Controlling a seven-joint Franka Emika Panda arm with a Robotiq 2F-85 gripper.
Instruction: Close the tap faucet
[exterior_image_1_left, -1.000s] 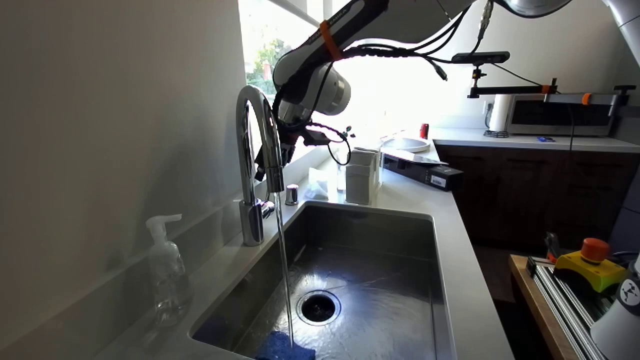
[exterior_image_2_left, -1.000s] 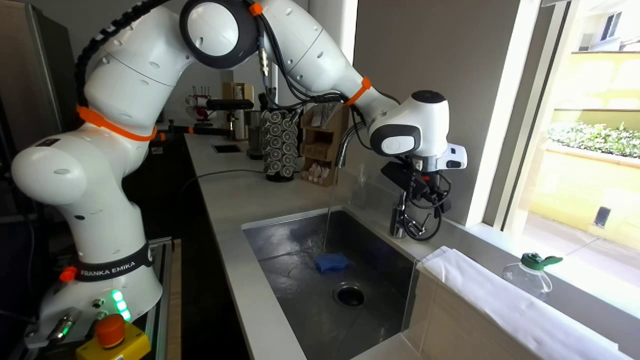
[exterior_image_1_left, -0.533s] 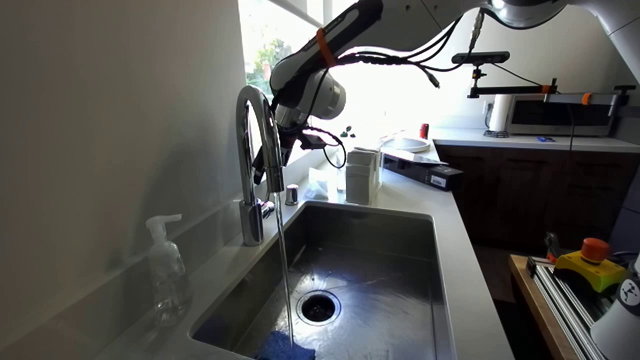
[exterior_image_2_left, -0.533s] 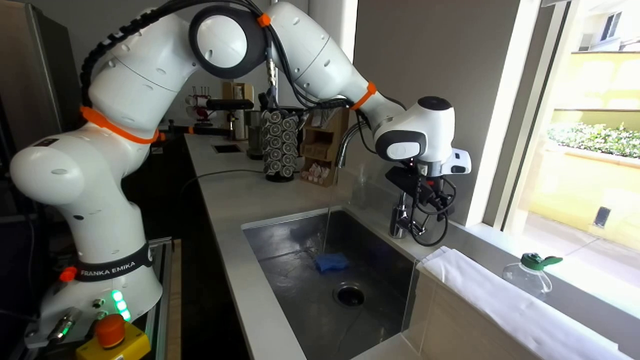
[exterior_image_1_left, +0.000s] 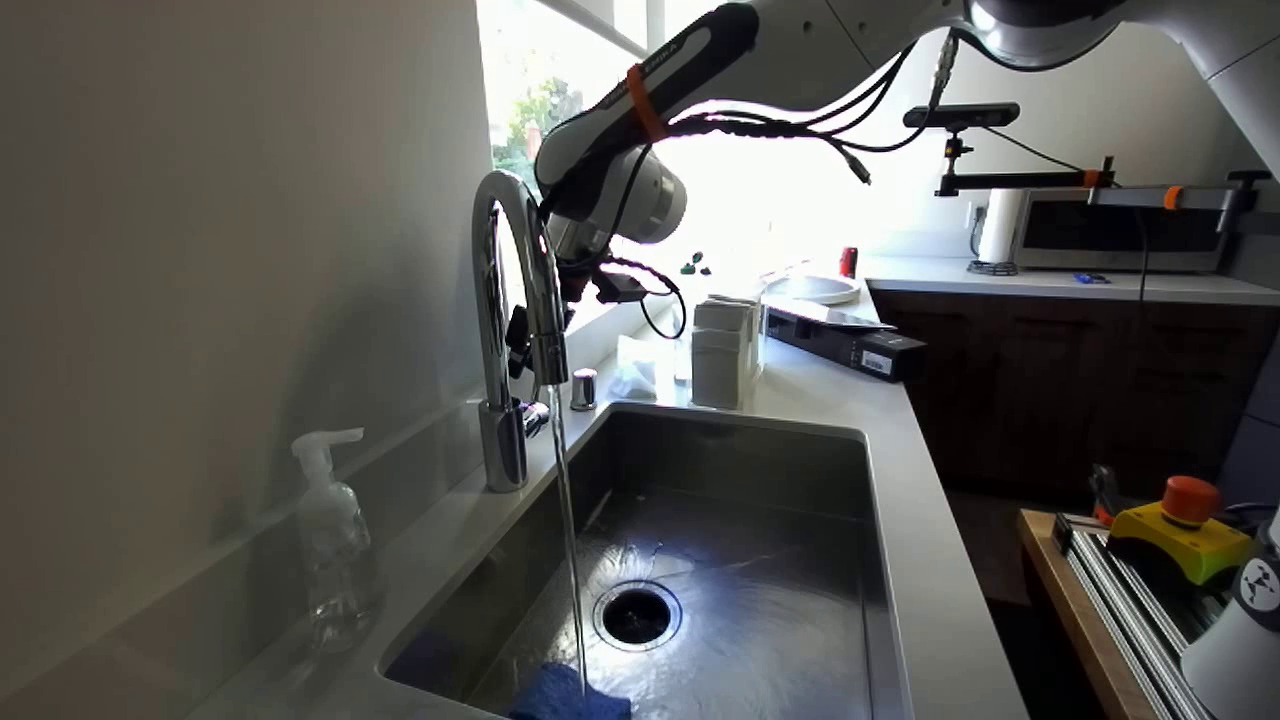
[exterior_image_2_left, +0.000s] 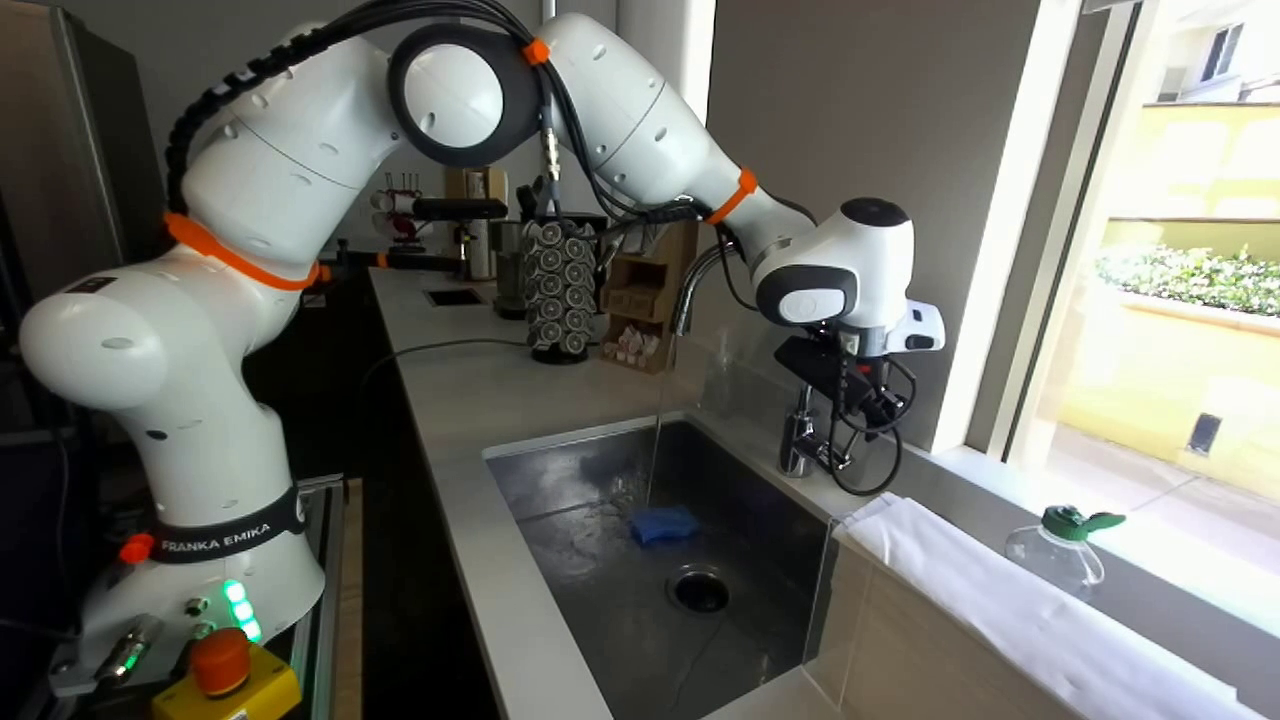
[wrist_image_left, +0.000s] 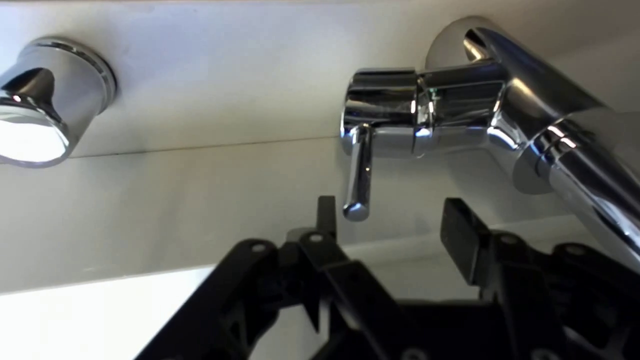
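Note:
The chrome tap faucet (exterior_image_1_left: 505, 445) stands behind the sink, and a thin water stream (exterior_image_1_left: 566, 500) runs from its arched spout. In an exterior view its base (exterior_image_2_left: 797, 445) shows beside my gripper (exterior_image_2_left: 885, 410), while its middle is hidden by my arm. In the wrist view the faucet body (wrist_image_left: 525, 90) is at the upper right, with its thin side lever (wrist_image_left: 361, 170) pointing down. My gripper (wrist_image_left: 390, 215) is open and empty. The lever's tip shows between the two fingers, close to the left finger; I cannot tell whether they touch.
A chrome cap (wrist_image_left: 65, 95) stands on the counter beside the faucet. The steel sink (exterior_image_1_left: 740, 450) holds a blue sponge (exterior_image_2_left: 663, 524). A soap dispenser (exterior_image_1_left: 335, 550), a box with white cloth (exterior_image_2_left: 1000, 590) and a green-capped bottle (exterior_image_2_left: 1060, 555) stand around. The wall and window are close behind.
My arm and gripper have moved slightly down and towards the window, away from the robot's base. The faucet and running water look the same.

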